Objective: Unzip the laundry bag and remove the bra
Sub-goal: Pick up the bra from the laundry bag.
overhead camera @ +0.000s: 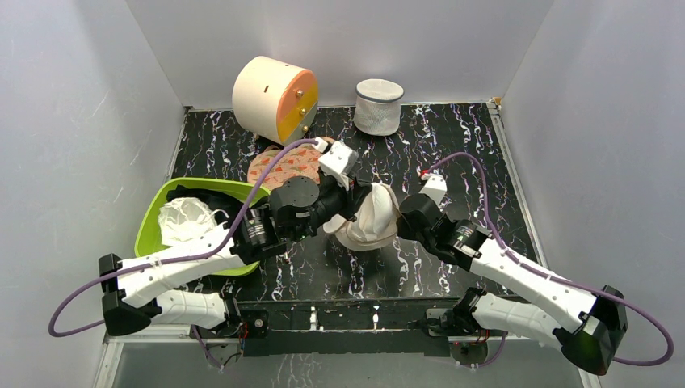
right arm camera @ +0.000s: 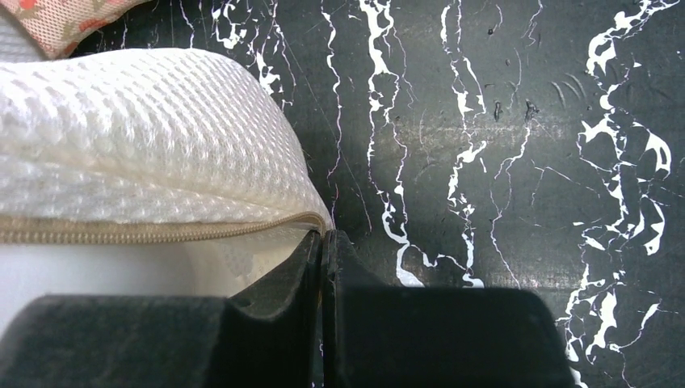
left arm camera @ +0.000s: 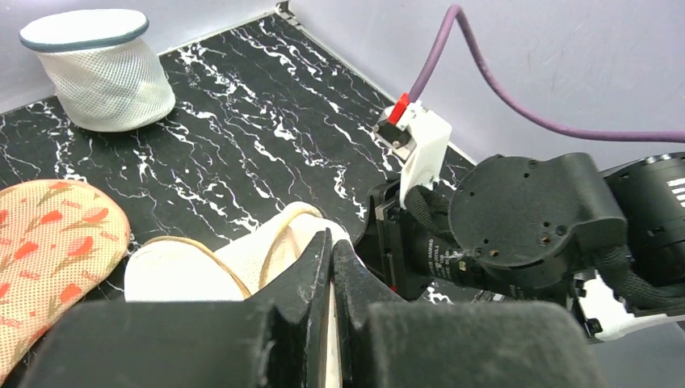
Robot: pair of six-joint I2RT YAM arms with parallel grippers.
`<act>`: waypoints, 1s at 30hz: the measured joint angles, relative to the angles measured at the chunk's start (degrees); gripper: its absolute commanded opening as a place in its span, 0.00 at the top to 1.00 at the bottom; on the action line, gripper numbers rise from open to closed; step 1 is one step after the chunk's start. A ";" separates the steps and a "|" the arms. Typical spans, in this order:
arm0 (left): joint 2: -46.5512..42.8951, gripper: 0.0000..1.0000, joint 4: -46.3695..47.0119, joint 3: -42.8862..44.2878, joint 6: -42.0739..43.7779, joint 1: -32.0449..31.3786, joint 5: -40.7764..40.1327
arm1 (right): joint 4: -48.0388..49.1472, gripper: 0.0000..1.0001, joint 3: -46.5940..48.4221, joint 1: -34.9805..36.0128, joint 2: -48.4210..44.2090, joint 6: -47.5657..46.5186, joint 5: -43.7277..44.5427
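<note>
The laundry bag (overhead camera: 373,217), a soft, light mesh dome, lies mid-bench (overhead camera: 452,145) between the two arms. The jaws of the left gripper (left arm camera: 331,240) and the right gripper (right arm camera: 323,236) are both clenched at its edge; whether either pinches fabric cannot be told. The zip (right arm camera: 161,230) looks open where seen, but the bra, unseen, is presumably inside. The limp mesh will buckle and is best taken at the stiffer tan trim. A green tub (overhead camera: 149,225) holds a black garment (overhead camera: 202,200) and crumpled white fabric (overhead camera: 184,222).
</note>
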 measured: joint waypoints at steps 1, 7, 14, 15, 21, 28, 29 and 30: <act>0.20 1.00 -0.20 0.00 -0.26 0.02 -0.07 | -0.07 1.00 0.00 0.00 -0.22 -0.02 0.07; 1.40 1.00 1.36 -3.72 -3.93 0.15 1.42 | -1.20 1.00 0.13 -0.02 -0.87 -0.46 0.15; 2.95 1.00 3.72 -9.64 -5.44 0.31 12.00 | -1.42 1.00 2.93 -0.02 -0.59 -1.60 -0.68; 2.95 1.00 4.37 -10.12 -5.29 0.31 13.77 | -1.25 1.00 3.32 0.00 -0.31 -1.77 -0.85; 2.62 1.00 7.65 -10.43 -3.72 0.33 19.91 | 0.52 1.00 4.28 -0.02 3.32 -2.25 -2.19; 2.32 1.00 5.70 -4.57 0.04 0.33 18.23 | 0.55 1.00 4.22 -0.02 4.66 -2.23 -2.34; 2.29 1.00 5.25 -3.04 0.63 0.33 17.09 | 0.50 1.00 4.09 -0.02 4.66 -2.16 -2.27; 2.29 1.00 4.15 -1.44 1.31 0.33 15.78 | 0.66 1.00 3.82 0.00 4.52 -1.97 -2.25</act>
